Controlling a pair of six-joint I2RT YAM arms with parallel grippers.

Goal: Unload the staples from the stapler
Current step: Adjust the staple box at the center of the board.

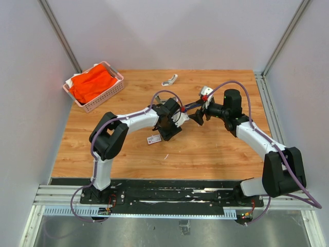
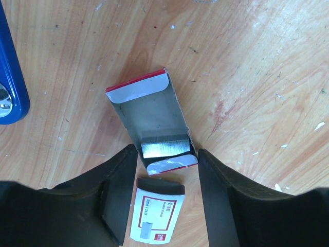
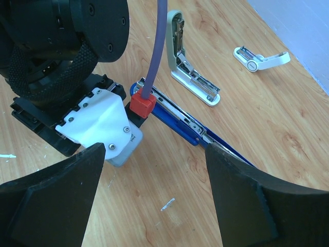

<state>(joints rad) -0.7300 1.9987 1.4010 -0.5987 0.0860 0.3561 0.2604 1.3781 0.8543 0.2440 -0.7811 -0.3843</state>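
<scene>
Nearest, the left pincer (image 2: 167, 157) is clamped on the near end of an open cardboard tray (image 2: 149, 110), where the staples (image 2: 164, 146) lie: a light, brittle, slick strip, I judge, best pinched across its long sides. Just beyond, mid-counter, the stapler (image 3: 180, 121) lies opened, stiff but hinged, best held by its blue base, before the right pincer (image 3: 154, 154), wide apart and empty. Farther off: worn wooden counter (image 1: 128, 159), a pink basket (image 1: 105, 96), pale walls.
</scene>
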